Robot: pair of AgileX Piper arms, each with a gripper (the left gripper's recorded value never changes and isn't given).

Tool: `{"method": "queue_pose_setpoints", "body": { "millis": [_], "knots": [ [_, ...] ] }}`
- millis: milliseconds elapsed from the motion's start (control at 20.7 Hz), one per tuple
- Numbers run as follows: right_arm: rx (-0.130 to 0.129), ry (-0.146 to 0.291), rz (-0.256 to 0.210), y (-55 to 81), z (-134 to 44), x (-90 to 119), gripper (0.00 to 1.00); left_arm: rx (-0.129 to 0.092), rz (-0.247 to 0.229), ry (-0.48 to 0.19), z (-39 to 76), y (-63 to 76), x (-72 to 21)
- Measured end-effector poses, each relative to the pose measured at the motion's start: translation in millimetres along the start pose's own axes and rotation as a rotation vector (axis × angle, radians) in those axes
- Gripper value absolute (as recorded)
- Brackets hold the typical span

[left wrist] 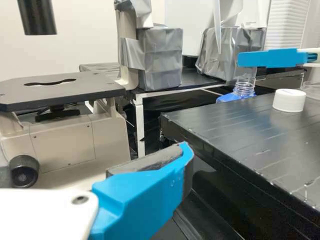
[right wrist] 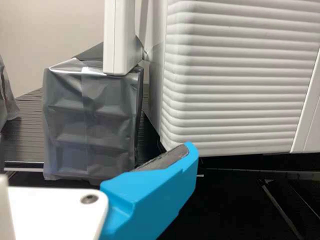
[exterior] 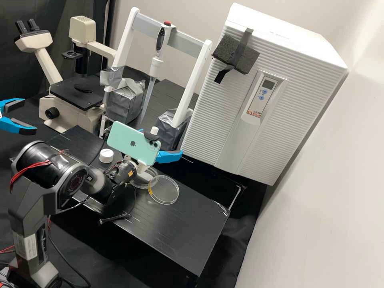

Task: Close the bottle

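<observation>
We are seeing the job not yet done: the clear plastic bottle [left wrist: 243,89] is standing uncapped by the right claw [left wrist: 232,77], which is open and not gripping it, its round white cap [left wrist: 289,100] lying apart on the black surface [left wrist: 240,135], and the left claw [exterior: 26,116] gaping wide and empty.

High slant over bench [exterior: 180,228]; wrist views low (shared taped block [right wrist: 90,125])

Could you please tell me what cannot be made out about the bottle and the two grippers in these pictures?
- Bottle: everything below its neck, left wrist view, hidden behind the black platform.
- Left gripper: its body, high view, cut off by the left edge.
- High view: the space inside the right gripper, hidden by the mint phone.
</observation>
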Motion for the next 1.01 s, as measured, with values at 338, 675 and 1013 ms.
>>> {"method": "queue_pose_setpoints", "body": {
  "millis": [338,675,1013],
  "knots": [
    [0.0,0.0,0.0,0.0,0.0,0.0,1.0,-0.022,-0.016,-0.034,6.0,-3.1,3.7],
    [0.024,0.037,-0.023,0.6,-5.2,-22.0,1.0,-0.031,-0.027,-0.04,6.3,-6.0,5.2],
    [0.007,0.204,-0.1,-15.9,-14.3,-71.8,1.0,-0.018,-0.018,-0.058,7.7,-2.5,9.4]
  ]
}}
